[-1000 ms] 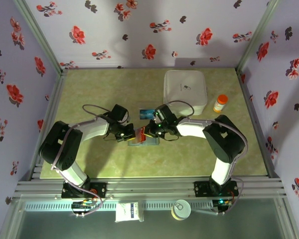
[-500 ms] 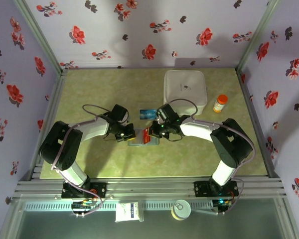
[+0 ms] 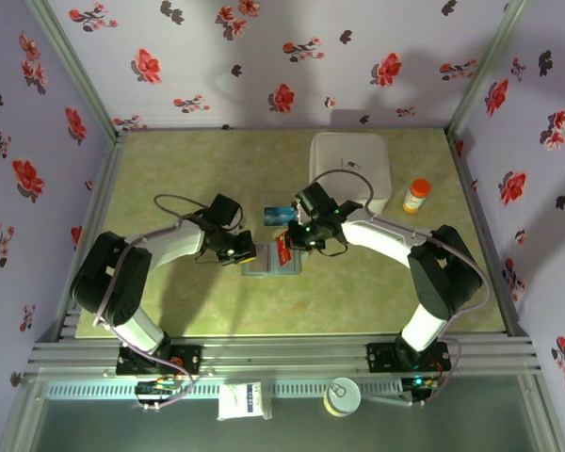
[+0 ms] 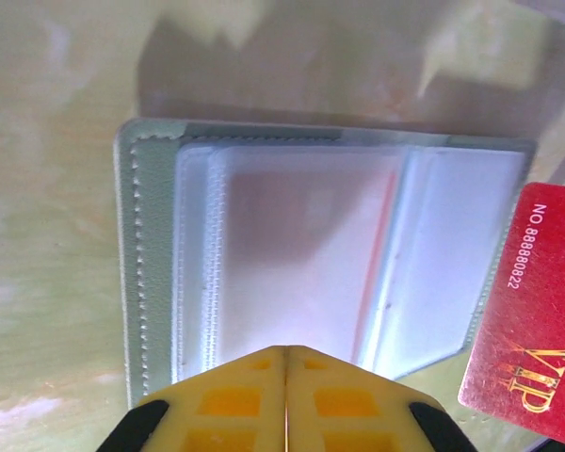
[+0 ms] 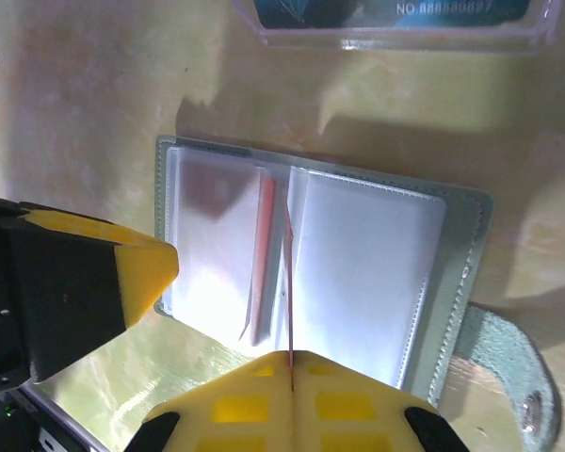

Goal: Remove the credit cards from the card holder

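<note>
Above open card holder (image 5: 358,273), right hand (image 5: 290,360) clenched on red card (image 4: 532,320), left hand (image 4: 284,352) clenched

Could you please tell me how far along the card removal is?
Done: a blue card lies in the clear box. In hand: the right gripper holds the red card out of the card holder, which the left gripper seems to pin. Left: a reddish edge in one sleeve suggests another card.

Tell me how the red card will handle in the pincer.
Likely stiff: the red card looks flat and unbent while pinched by one edge in the right pincer. Probably light, since it is a thin line seen edge-on. Its smooth printed face could slip under a loose grip.
</note>
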Motion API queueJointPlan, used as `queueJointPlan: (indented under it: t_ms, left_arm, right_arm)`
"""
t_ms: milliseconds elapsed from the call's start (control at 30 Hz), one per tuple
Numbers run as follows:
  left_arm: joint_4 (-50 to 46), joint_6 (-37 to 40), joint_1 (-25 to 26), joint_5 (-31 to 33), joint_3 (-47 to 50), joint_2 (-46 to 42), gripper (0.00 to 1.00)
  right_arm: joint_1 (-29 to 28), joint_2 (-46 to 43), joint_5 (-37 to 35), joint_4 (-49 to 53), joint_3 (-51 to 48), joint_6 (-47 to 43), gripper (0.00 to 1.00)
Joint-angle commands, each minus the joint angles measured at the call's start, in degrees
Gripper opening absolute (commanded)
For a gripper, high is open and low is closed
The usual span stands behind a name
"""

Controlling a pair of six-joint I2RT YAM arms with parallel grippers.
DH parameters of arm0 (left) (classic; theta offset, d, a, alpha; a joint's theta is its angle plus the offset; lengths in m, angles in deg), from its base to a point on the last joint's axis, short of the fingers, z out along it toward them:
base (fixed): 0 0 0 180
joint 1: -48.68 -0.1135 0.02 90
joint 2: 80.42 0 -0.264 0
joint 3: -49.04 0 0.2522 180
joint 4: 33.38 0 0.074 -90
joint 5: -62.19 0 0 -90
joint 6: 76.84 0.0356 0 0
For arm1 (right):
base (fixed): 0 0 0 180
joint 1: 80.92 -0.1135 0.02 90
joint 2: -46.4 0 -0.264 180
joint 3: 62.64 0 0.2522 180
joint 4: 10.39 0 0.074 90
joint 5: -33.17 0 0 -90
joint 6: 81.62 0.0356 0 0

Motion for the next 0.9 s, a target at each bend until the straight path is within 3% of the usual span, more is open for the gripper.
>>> queueJointPlan:
  t_ms: [0,400,600,867]
  left_arm:
    - [-2.2,0.7,-0.2,0.6,-1.9,-2.1,0.08]
    - [-4.0,1.5,-2.1,2.2,-0.7,-5.2,0.09]
    - [-4.4,1.9,-3.1,2.5,1.2,-6.2,0.09]
    - [-4.7,2.0,-4.0,2.8,3.6,-8.4,0.09]
  right_arm:
    - [0.5,0.0,-2.6,9.2,4.6,-11.5,0.02]
    - [0.6,4.2,-11.7,22.3,15.6,-43.2,0.0]
    - [0.9,6.5,-12.5,27.2,21.8,-60.0,0.0]
    - [1.1,13.2,-12.0,34.5,33.0,-72.8,0.0]
